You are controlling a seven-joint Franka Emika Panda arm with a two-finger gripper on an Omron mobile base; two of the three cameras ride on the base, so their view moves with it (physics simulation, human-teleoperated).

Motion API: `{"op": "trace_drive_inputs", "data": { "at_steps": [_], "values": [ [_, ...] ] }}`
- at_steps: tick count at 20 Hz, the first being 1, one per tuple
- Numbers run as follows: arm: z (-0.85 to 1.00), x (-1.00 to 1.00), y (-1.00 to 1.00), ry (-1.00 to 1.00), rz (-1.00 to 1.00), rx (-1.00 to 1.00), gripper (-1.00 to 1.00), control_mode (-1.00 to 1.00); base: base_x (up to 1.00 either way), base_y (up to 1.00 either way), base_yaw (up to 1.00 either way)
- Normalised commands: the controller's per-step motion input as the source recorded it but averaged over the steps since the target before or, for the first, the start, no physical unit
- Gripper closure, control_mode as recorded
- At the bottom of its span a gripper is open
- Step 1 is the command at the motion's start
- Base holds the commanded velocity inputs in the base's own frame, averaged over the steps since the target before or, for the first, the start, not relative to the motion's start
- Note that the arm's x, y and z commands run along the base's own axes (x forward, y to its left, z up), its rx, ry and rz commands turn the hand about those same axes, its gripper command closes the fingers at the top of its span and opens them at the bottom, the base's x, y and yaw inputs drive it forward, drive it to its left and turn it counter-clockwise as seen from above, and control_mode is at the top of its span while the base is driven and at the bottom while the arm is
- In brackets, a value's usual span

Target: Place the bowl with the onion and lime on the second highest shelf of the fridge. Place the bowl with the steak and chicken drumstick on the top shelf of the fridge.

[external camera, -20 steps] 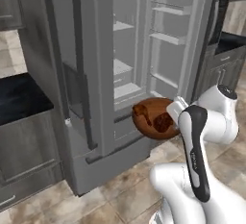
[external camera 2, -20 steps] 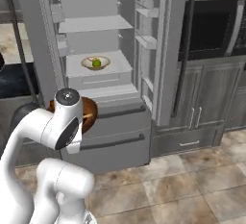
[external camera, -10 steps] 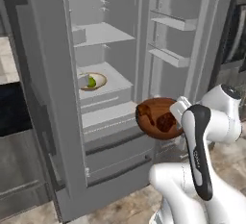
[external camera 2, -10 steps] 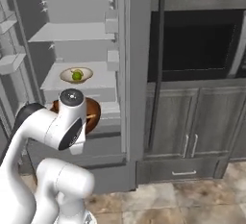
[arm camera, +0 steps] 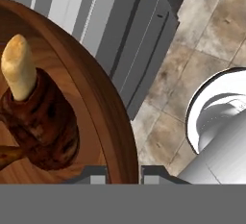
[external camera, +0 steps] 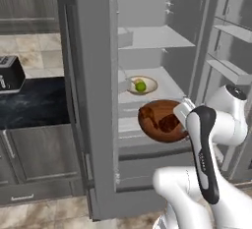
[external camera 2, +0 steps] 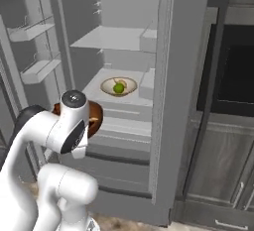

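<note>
A reddish-brown bowl [external camera: 158,121] hangs in front of the open fridge, below the lipped shelf. My gripper [external camera: 183,113] is shut on its right rim. In the hand view that bowl's rim [arm camera: 109,117] runs down between the fingertips of the gripper [arm camera: 122,175]. The chicken drumstick [arm camera: 33,112] lies inside with its pale bone end up. A dark piece, the steak [external camera: 170,124], lies in the bowl. The cream bowl [external camera: 141,84] [external camera 2: 119,86] with the lime [external camera: 141,86] [external camera 2: 118,88] and onion stands on the second highest shelf [external camera: 165,81] [external camera 2: 98,84]. The top shelf [external camera: 152,37] [external camera 2: 113,39] is bare.
The fridge's left door [external camera: 93,100] stands open close beside the bowl; the right door with bins [external camera: 231,36] stands open too. A toaster [external camera: 10,73] sits on the dark counter [external camera: 34,107] at left. An oven wall [external camera 2: 233,71] flanks the fridge.
Both base views have swung, so the fridge interior is now nearer and more head-on; the camera moved. The gripper keeps the same hold on the brown bowl.
</note>
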Motion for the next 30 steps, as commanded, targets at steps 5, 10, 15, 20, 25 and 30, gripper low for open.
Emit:
{"op": "trace_drive_inputs", "data": {
  "at_steps": [5, 10, 15, 20, 25, 30],
  "values": [
    [0.0, 0.0, 0.0, 0.0, 0.0, 0.0, 1.0, 1.0, 0.8, -0.04, 0.04],
    [0.0, 0.0, 0.0, 0.0, 0.0, 0.0, 1.0, 1.0, 0.94, -0.14, 0.0],
    [0.16, 0.03, 0.0, -0.05, 0.0, 0.0, 1.0, -1.0, 0.46, -0.11, 0.0],
    [0.86, -0.08, 0.0, -0.26, 0.0, -0.02, 1.0, -1.0, 0.0, 0.0, 0.0],
    [1.0, -0.05, -0.23, -0.33, 0.0, 0.0, 1.0, -1.0, 0.0, 0.0, 0.0],
    [0.92, 0.71, -0.24, -0.22, -0.01, 0.0, 1.0, -1.0, 0.0, 0.0, 0.0]
  ]
}}
